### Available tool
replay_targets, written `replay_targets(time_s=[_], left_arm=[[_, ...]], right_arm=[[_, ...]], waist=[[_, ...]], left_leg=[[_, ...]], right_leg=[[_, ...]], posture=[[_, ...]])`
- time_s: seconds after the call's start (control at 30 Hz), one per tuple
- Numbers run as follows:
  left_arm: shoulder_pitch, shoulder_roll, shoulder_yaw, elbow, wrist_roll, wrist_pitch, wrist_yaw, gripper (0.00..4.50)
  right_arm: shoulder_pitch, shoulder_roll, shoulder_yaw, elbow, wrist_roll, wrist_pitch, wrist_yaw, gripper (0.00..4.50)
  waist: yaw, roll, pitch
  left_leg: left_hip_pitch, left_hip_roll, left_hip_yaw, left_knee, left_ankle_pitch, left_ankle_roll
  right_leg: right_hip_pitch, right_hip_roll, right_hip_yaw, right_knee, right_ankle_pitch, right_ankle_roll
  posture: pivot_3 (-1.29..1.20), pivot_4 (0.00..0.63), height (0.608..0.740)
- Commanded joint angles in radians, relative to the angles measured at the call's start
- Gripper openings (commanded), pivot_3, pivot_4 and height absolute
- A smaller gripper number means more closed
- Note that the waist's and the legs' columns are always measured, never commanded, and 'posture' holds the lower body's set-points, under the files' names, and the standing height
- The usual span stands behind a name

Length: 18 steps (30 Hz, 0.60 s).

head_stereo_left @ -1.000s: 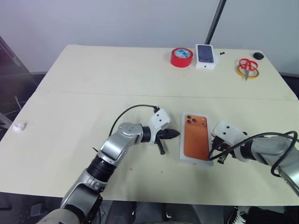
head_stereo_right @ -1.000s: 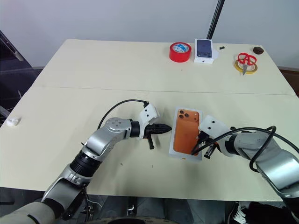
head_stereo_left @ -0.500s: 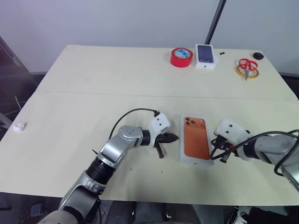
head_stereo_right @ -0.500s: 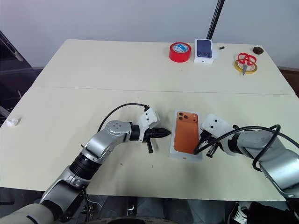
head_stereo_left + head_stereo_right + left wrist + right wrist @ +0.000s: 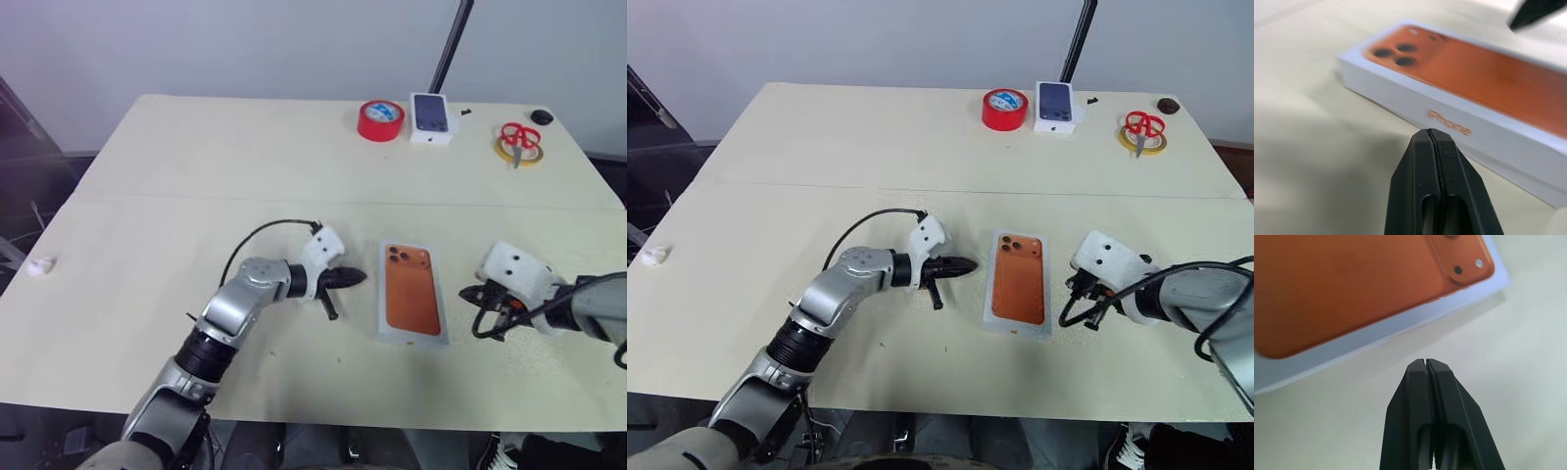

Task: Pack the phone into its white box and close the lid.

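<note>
Cream tabletop carries the closed white box [image 5: 412, 294] near its front edge, the lid [image 5: 1484, 73] with its orange phone picture seated on top, so the phone itself is hidden and you can judge the packing done. Your left gripper [image 5: 355, 277] and right gripper [image 5: 484, 328] flank it, apart from it, both with fingers pressed together on nothing. Lift both arms clear without brushing the lid; check its edges sit flush.

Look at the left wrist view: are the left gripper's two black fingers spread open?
No. The left gripper has its two fingers pressed together with only a thin seam between them, pointing toward the side of the lid.
</note>
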State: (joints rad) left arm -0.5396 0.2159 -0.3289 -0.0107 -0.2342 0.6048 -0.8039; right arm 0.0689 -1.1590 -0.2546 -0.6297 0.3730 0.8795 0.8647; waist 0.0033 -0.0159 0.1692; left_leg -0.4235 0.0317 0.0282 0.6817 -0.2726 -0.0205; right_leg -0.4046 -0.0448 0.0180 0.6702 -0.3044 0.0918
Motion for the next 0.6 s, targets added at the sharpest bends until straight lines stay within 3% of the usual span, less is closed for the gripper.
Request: replay_targets(time_s=[0.03, 0.23, 0.6], left_arm=[[-0.048, -0.023, 0.029, -0.031, -0.034, -0.003, -0.001, 0.00], [-0.105, -0.083, -0.042, 0.050, 0.016, -0.036, 0.010, 0.00], [-0.103, -0.090, -0.164, 0.159, 0.124, -0.104, -0.023, 0.00]], right_arm=[[0.023, 0.009, -0.093, -0.063, 0.054, -0.039, 0.069, 0.06], [0.056, 0.055, -0.061, -0.148, 0.113, -0.002, 0.061, 0.06], [0.169, 0.062, 0.115, -0.149, -0.001, -0.017, -0.054, 0.06]], waist=[[0.006, 0.000, 0.000], [0.010, 0.000, 0.000], [0.009, -0.001, -0.001]], left_leg=[[0.000, 0.000, 0.000, 0.000, 0.000, 0.000], [0.000, -0.001, 0.000, 0.001, 0.000, 0.001], [0.004, -0.001, 0.000, 0.001, -0.001, 0.002]], right_leg=[[0.000, 0.000, 0.000, 0.000, 0.000, 0.000], [0.001, 0.000, 0.000, -0.001, 0.000, 0.000], [0.006, 0.000, 0.000, -0.002, 0.000, 0.000]], posture=[[0.00, 0.150, 0.718], [0.00, 0.150, 0.718], [0.00, 0.150, 0.718]])
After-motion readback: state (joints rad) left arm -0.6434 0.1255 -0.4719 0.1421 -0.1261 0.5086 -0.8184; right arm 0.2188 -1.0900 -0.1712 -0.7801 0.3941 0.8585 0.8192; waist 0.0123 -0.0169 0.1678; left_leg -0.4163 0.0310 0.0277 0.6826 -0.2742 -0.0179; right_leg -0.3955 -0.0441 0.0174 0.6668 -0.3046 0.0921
